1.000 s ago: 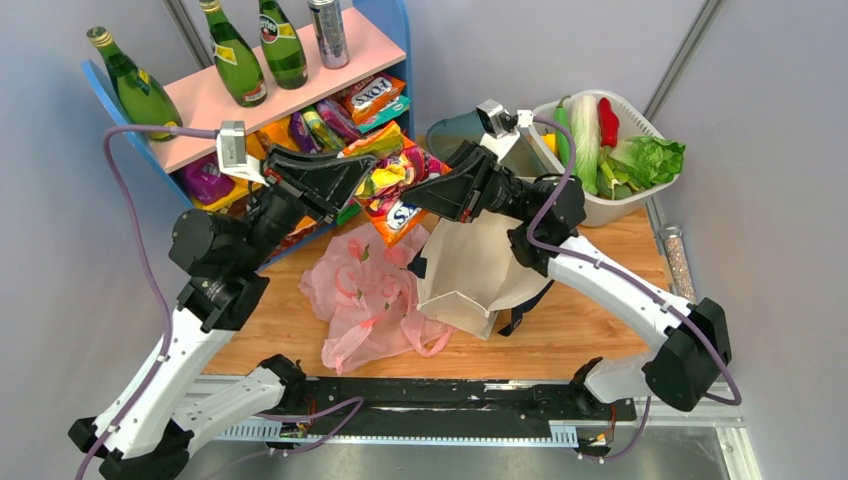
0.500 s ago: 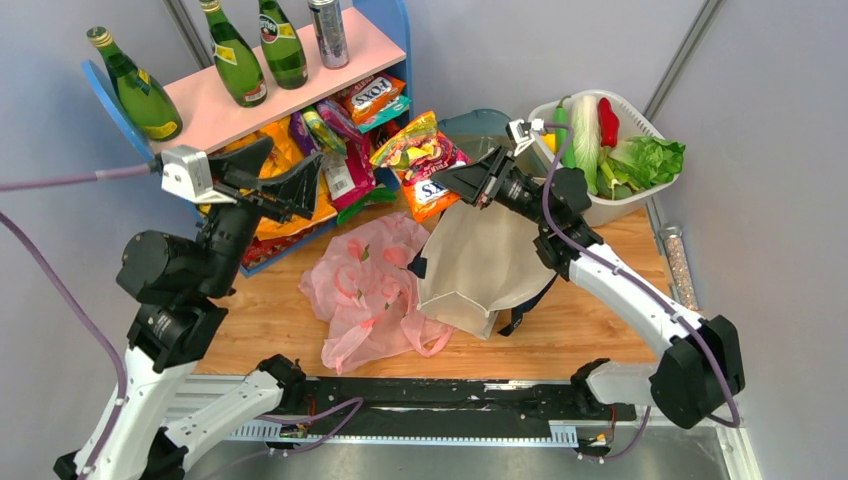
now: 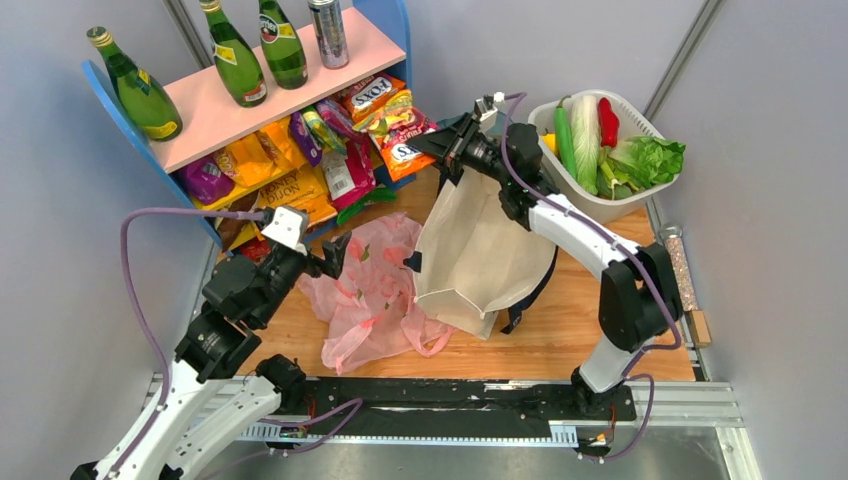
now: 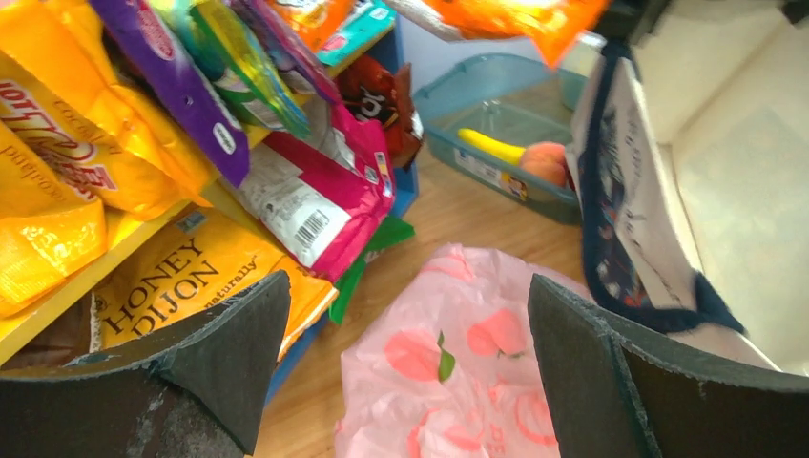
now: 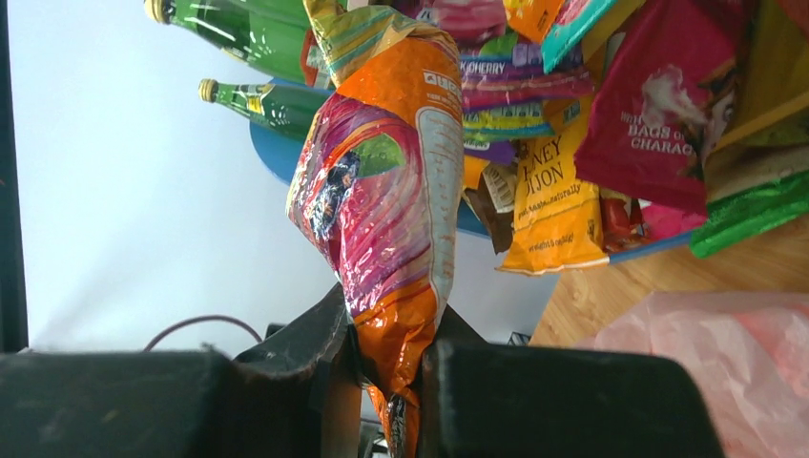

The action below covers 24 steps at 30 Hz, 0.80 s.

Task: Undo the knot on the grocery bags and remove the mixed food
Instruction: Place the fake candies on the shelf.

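Table (image 3: 560, 340) is carrying both grocery bags, touching side by side. Canvas tote (image 3: 480, 250) is lying on the R, and the thin pink bag (image 3: 365, 290) is lying crumpled flat against its L flank. Snack shelf (image 3: 290, 80) is standing behind-L, white veg basket (image 3: 600, 210) behind-R. R arm is reaching past the tote's far end, up by the shelf front. R fingers (image 5: 339, 329) are pinching the bottom seam of an orange-purple crisp pkt (image 5: 391, 191), w/ the pkt standing lengthwise straight out from the tips, clear of the table. L fingers (image 3: 335, 252) are gaping wide, holding nothing, hovering just off the pink bag's far-L corner. In the L wrist view the bag is filling the gap btwn them, ahead and below. Key relation: pink bag is sitting right in front of the L fingers, w/ the tote btwn it and the R arm, so the L arm is much the nearer. Bag's long axis is running far-to-near, w/ loose handle loops trailing at the near end. Knot: can't make out whether tied. Judging: next grab is prob. calling for the L fingers to travel down the bag toward those loops.
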Each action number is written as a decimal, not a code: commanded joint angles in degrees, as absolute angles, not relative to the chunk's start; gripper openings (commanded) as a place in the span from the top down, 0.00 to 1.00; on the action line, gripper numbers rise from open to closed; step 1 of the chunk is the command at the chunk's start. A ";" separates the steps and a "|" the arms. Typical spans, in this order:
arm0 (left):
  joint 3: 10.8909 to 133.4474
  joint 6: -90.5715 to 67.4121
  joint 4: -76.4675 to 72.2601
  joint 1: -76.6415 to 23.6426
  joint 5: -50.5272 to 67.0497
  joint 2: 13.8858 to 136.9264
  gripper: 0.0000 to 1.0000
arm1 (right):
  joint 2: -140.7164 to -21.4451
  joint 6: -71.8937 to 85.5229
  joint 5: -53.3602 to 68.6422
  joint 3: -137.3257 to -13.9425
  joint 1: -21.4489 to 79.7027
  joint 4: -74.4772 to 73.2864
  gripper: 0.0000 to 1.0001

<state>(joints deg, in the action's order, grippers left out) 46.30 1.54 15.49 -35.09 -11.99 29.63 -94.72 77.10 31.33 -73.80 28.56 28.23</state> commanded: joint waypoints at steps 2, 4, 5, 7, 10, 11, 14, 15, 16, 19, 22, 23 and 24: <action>47.36 6.06 21.59 -34.86 -2.85 27.39 0.00 | -100.27 79.97 30.83 -84.31 28.30 29.75 1.00; 46.09 5.95 22.06 -34.86 -3.04 26.19 0.00 | -102.65 80.08 31.11 -87.45 28.30 29.46 1.00; 45.72 5.88 22.10 -34.83 -3.32 25.44 0.00 | -103.79 80.07 31.26 -89.49 28.30 28.85 1.00; 45.07 5.81 22.10 -34.85 -4.21 24.46 0.00 | -105.56 80.45 30.79 -91.83 28.38 27.77 1.00; 44.60 5.99 21.85 -34.81 -5.75 23.26 0.00 | -107.66 80.45 29.74 -94.83 28.39 26.42 1.00; 44.44 6.13 21.82 -34.81 -5.99 23.01 0.00 | -108.19 80.16 29.13 -96.05 28.39 25.45 1.00; 44.00 6.29 21.75 -34.87 -6.71 22.04 0.00 | -109.93 79.96 27.82 -99.11 28.37 22.86 1.00; 43.78 6.27 21.76 -34.88 -6.75 21.92 0.00 | -110.37 79.98 27.72 -99.93 28.39 22.10 1.00; 43.69 6.26 21.78 -34.89 -6.72 21.92 0.00 | -110.75 80.06 27.34 -100.36 28.51 21.65 1.00; 43.68 6.55 21.74 -34.85 -6.48 22.08 0.00 | -111.43 80.57 26.44 -100.19 28.73 20.57 1.00; 43.68 6.82 21.79 -34.83 -5.93 22.34 0.00 | -111.85 82.27 25.63 -97.96 29.17 22.21 1.00; 43.66 6.85 21.86 -34.88 -5.83 22.33 0.00 | -112.03 82.41 25.44 -98.00 29.18 22.50 1.00; 43.63 6.85 21.87 -34.84 -5.82 22.35 0.00 | -112.45 82.37 25.33 -98.50 29.18 22.47 1.00</action>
<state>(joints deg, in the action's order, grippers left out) 43.75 5.74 22.44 -35.09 -6.11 22.20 -111.98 79.75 27.16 -97.21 28.82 19.35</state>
